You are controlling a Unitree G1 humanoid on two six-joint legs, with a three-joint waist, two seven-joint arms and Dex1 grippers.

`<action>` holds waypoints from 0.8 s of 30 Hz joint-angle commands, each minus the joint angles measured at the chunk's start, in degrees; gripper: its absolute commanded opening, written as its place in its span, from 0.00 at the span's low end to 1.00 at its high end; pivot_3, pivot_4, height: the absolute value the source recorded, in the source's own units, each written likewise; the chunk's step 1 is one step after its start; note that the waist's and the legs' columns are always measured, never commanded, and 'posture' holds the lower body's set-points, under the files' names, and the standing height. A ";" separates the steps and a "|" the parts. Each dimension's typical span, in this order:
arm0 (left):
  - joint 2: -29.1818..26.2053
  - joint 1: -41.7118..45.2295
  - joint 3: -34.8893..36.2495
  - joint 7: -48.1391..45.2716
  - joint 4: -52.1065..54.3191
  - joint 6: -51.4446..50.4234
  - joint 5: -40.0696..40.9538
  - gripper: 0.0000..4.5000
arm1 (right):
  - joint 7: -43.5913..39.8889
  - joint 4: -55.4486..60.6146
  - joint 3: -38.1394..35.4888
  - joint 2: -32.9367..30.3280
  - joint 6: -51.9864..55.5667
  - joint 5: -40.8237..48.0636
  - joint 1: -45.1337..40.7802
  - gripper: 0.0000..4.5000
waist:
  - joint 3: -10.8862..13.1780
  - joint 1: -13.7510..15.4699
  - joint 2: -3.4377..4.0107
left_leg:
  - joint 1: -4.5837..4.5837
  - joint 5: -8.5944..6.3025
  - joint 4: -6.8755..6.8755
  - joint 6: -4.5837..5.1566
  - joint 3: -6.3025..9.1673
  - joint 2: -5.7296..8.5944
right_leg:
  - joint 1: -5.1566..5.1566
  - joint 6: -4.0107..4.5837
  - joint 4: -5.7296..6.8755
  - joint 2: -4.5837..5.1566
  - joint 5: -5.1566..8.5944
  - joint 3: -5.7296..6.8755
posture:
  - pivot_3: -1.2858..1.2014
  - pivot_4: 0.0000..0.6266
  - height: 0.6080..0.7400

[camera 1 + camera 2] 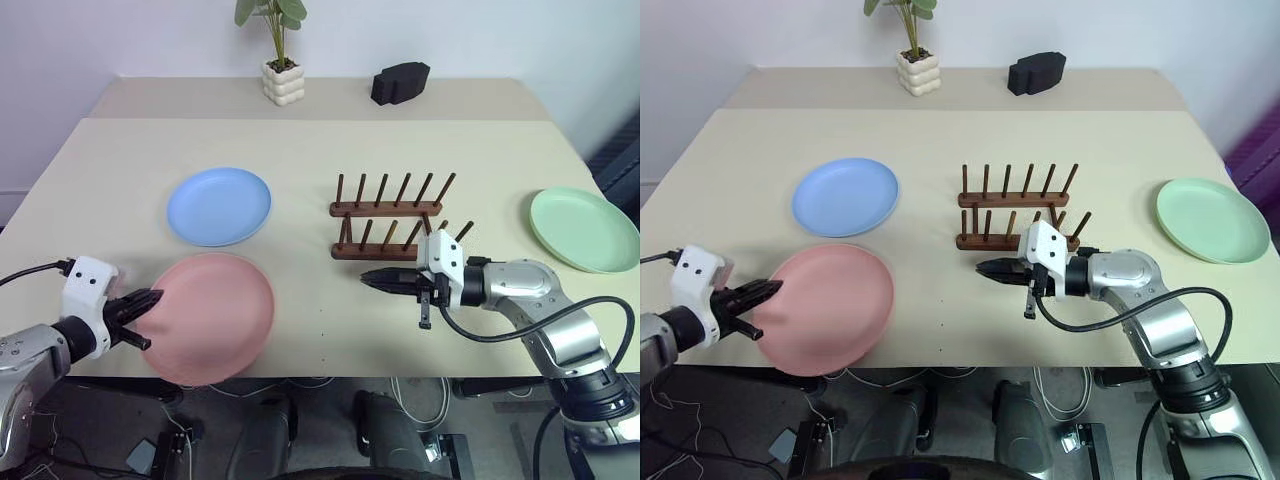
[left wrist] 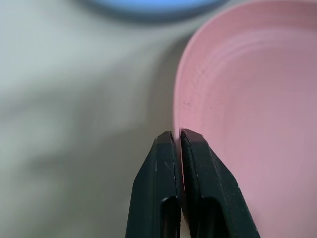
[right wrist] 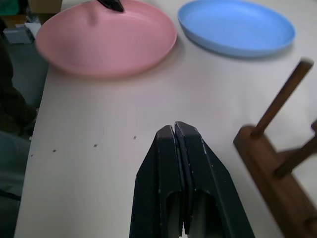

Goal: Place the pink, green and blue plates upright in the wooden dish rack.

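The pink plate lies at the table's front left, its near rim hanging over the front edge. My left gripper is shut on that plate's left rim, and in the left wrist view the thin pink edge runs in between the black fingers. Behind it the blue plate lies flat. Far to the right the green plate rests near the table's side edge. The wooden dish rack stands mid-table with nothing in it. My right gripper is shut with nothing in it, hovering just in front of the rack and pointing left.
A white pot with a plant and a black block stand at the back of the table. Bare tabletop lies between the pink plate and the rack.
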State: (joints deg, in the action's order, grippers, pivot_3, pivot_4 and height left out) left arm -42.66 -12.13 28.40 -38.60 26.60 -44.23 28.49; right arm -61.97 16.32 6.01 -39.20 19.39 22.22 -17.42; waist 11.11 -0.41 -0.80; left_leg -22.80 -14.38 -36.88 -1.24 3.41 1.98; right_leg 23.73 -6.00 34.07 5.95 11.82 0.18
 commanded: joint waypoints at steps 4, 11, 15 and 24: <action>3.51 10.31 5.61 4.98 1.10 2.74 5.84 0.00 | 0.05 1.75 -2.91 -0.34 3.78 4.17 -6.85 0.12 | 0.01 0.18 -0.02 | -0.65 0.14 -0.22 0.17 0.03 0.02 | 0.72 0.02 0.26 -0.15 -0.06 0.03 | 0.52 0.24 0.97; 2.61 28.16 3.79 13.35 -2.76 6.24 2.84 0.00 | 2.93 2.78 -0.10 2.02 -0.88 -0.49 -14.99 0.82 | 0.03 0.14 -0.07 | -0.64 0.17 -0.27 0.15 -0.01 0.12 | 0.71 0.01 0.30 -0.34 -0.13 0.03 | 0.52 0.24 0.97; 2.48 36.20 -0.86 17.49 -5.08 6.51 -0.48 0.00 | 6.31 0.06 4.69 5.73 -8.75 -9.18 -19.56 0.97 | 0.02 -0.20 -0.07 | -0.62 0.20 -0.25 0.11 -0.05 0.17 | 0.71 -0.17 0.34 -0.37 -0.23 0.04 | 0.52 0.24 0.97; 7.37 48.62 -11.17 22.93 -3.27 2.68 -1.21 0.00 | 18.49 -13.64 14.05 13.22 -30.00 -31.89 -27.90 0.97 | 0.05 -0.32 -0.13 | -0.62 0.28 -0.25 -0.03 -0.09 0.20 | 0.75 -0.25 0.48 -0.41 -0.28 0.04 | 0.52 0.24 0.97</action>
State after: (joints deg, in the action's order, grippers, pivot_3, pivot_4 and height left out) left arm -35.50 35.11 18.68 -16.80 20.81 -40.52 27.23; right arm -46.61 3.41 20.54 -26.50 -6.82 -6.47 -43.46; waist 11.16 -0.73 -0.93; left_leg -23.42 -14.09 -37.13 -1.27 3.32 2.19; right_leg 24.48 -6.25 34.56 5.54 11.54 0.21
